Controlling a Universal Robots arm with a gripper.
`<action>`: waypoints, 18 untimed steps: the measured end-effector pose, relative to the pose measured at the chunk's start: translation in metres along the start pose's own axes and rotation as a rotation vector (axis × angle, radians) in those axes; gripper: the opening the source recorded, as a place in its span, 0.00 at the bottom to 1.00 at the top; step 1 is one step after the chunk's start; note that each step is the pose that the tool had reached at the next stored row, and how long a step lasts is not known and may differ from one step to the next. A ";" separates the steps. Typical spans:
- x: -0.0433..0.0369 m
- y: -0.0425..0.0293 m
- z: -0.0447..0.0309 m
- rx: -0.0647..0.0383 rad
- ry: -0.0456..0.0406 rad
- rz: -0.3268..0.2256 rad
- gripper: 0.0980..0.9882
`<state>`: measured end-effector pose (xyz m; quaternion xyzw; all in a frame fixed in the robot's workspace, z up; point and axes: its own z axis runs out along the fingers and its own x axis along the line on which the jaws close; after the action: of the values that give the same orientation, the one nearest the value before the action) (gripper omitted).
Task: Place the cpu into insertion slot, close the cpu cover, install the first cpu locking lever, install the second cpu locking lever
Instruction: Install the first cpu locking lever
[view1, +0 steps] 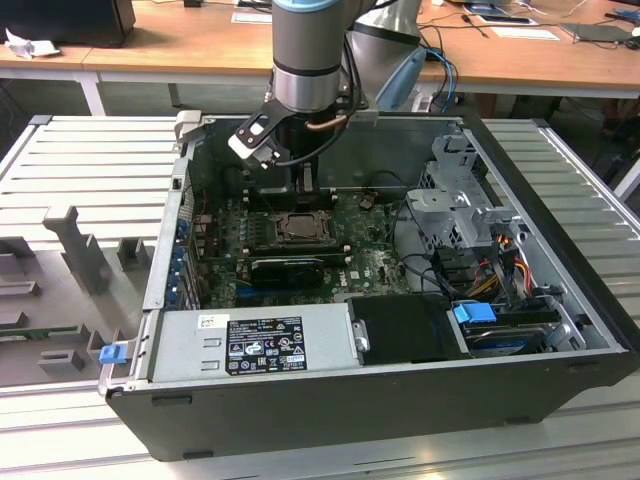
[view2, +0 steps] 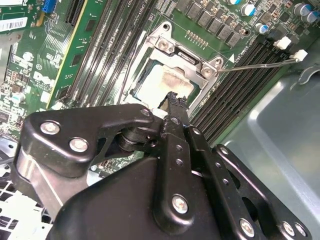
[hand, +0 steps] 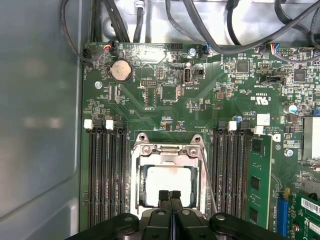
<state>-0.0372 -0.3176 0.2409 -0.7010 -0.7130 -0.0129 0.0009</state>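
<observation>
The cpu (hand: 170, 180) lies flat in the insertion slot (view1: 300, 228), its pale top (view2: 160, 85) showing through the square opening of the cpu cover (hand: 167, 150). The cover's metal frame (view2: 185, 55) lies down over the chip. My gripper (hand: 170, 194) is shut with nothing between its fingers. In both wrist views its tips (view2: 175, 97) sit at the chip's edge, by the cover's rim; in the exterior view the gripper (view1: 305, 185) hangs just above the socket. A thin wire locking lever (view2: 260, 64) sticks out sideways from the cover's corner. A lever (hand: 207, 175) runs along one side of the socket.
Long black memory slots (hand: 107, 170) flank the socket on both sides. A black graphics card (view1: 288, 268) lies in front of the socket, a power supply (view1: 255, 340) nearer the case front. Cables (view1: 430, 225) and a drive cage (view1: 465, 195) fill the exterior view's right. Case walls enclose everything.
</observation>
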 end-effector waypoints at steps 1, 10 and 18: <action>0.0000 0.0000 -0.0011 0.000 -0.0001 0.000 0.01; 0.0003 0.0003 -0.0165 0.000 -0.0003 0.000 0.01; 0.0006 0.0005 -0.0296 0.000 -0.0008 0.000 0.01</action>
<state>-0.0372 -0.3176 0.2705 -0.7010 -0.7130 -0.0126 0.0006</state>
